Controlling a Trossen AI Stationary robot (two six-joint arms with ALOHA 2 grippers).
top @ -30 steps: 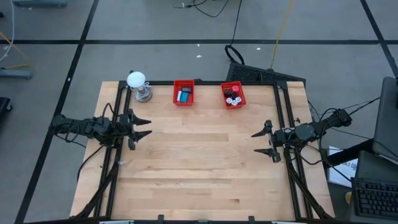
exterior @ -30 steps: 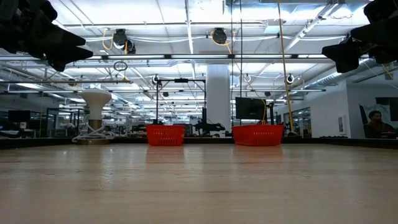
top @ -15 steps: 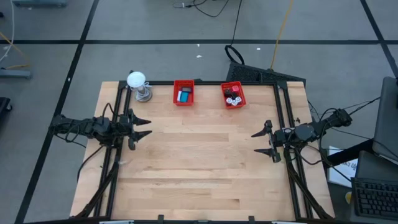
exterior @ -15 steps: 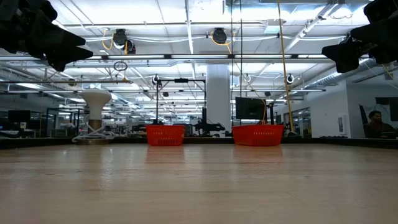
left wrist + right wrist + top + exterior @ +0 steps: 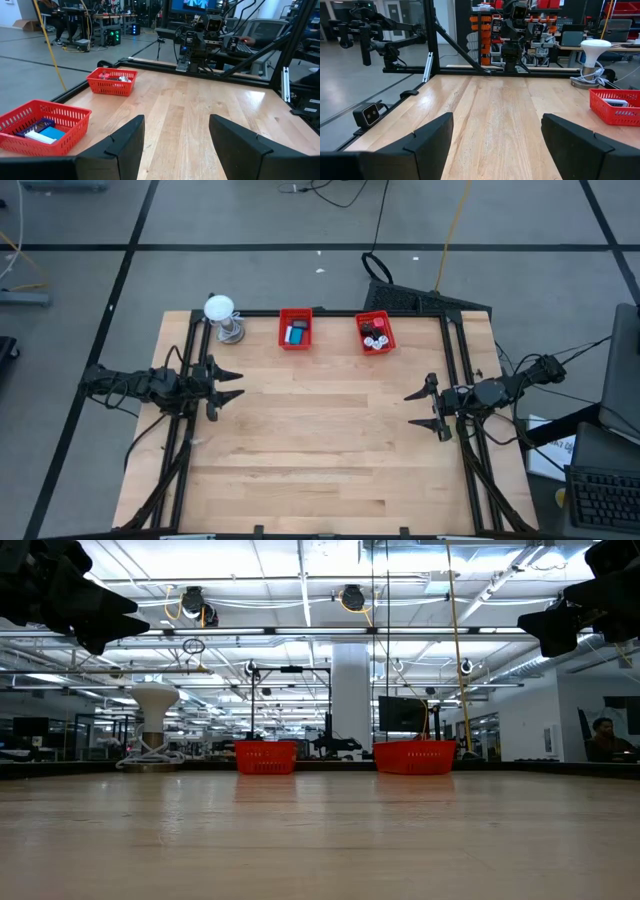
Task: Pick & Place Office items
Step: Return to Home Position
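hovering over your smooth wooden bench (image 5: pixel 320 450), left gripper (image 5: pixel 240 385) and right gripper (image 5: pixel 408 410) hang released; office items (image 5: pixel 295 335) lie in red lattice baskets (image 5: pixel 283 330).

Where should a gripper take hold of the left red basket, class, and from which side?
Probably the rim of the left red basket, on a long side wall, from straight above: its top is open, and the thin upright mesh wall fits between two fingers. Some office items lie inside, so stay shallow.
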